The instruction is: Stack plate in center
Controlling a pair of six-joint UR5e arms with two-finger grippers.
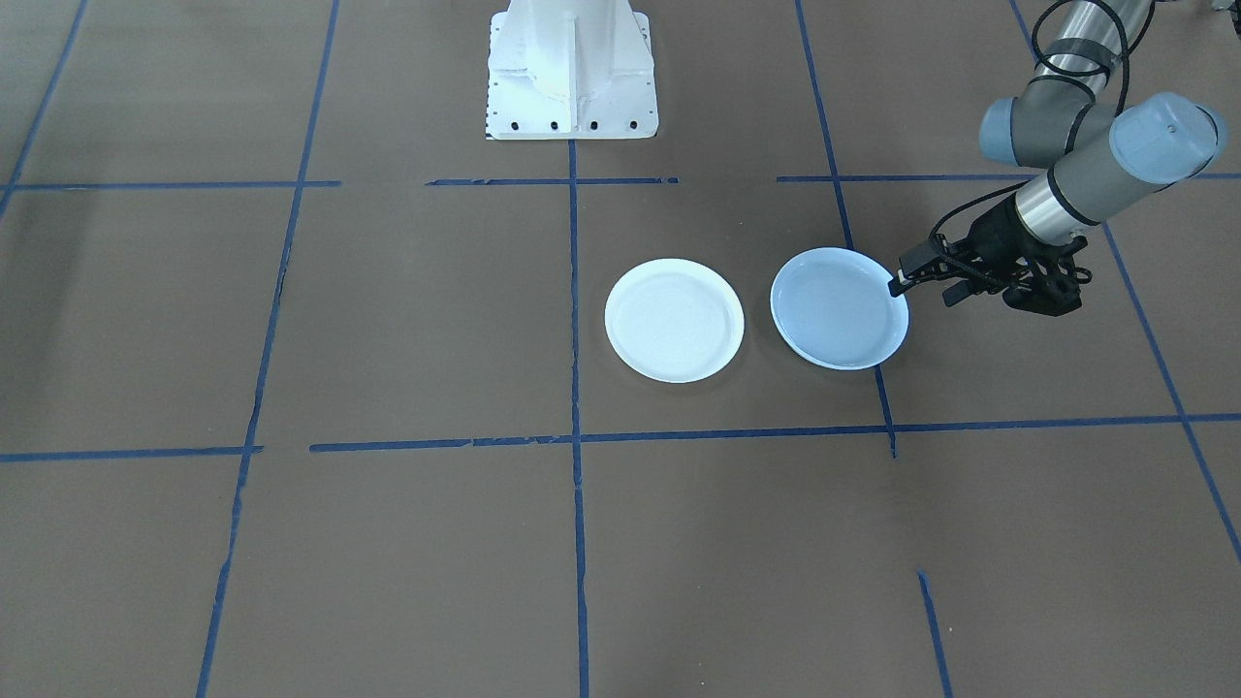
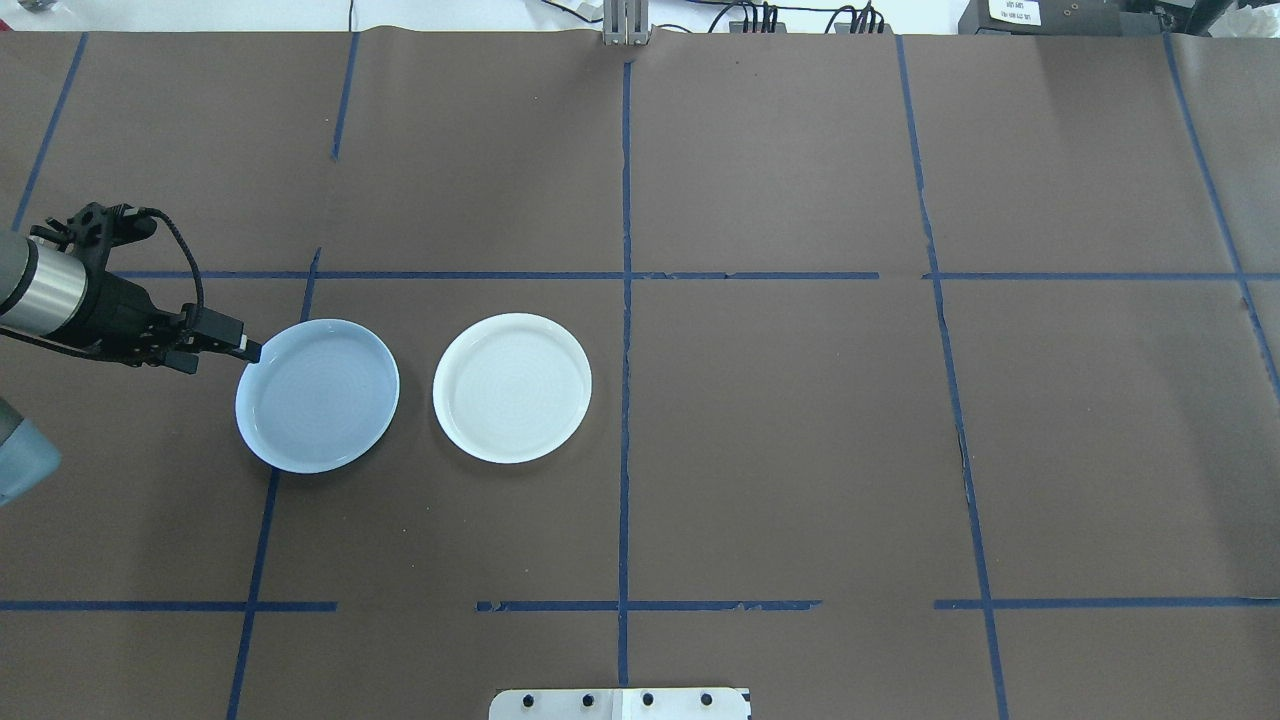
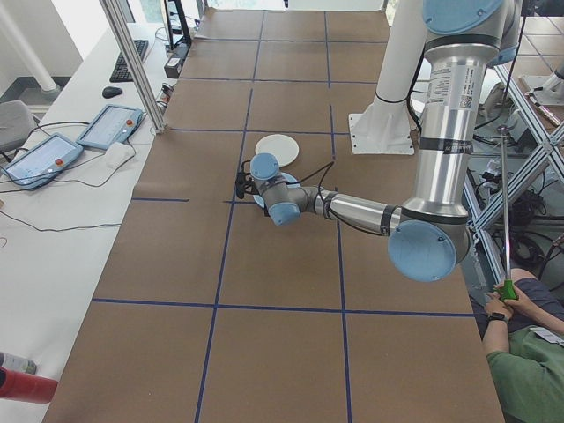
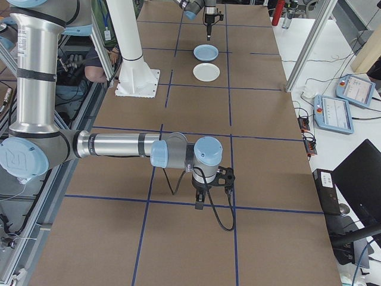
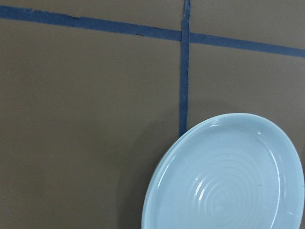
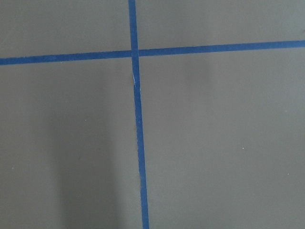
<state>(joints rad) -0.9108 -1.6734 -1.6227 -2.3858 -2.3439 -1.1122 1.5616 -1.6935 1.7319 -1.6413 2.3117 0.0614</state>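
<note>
A pale-blue plate (image 2: 317, 396) with a raised rim and faint rings in its base lies left of the table's middle line. My left gripper (image 2: 250, 350) reaches in low from the table's left end and is at the plate's outer rim (image 1: 894, 291), not gripping it. The left wrist view shows the plate (image 5: 228, 176) from an angle, with a shadow beside it. A white plate (image 2: 512, 388) sits flat just beside it, closer to the middle line and apart from it. My right gripper (image 4: 198, 205) hangs over bare table far to the right; I cannot tell its state.
Blue tape lines (image 2: 625, 300) divide the brown table cover into squares. The white robot base (image 1: 572, 68) stands at the table's robot-side edge. Tablets (image 3: 110, 126) and cables lie on the side bench. A seated person (image 3: 529, 352) is beside the robot.
</note>
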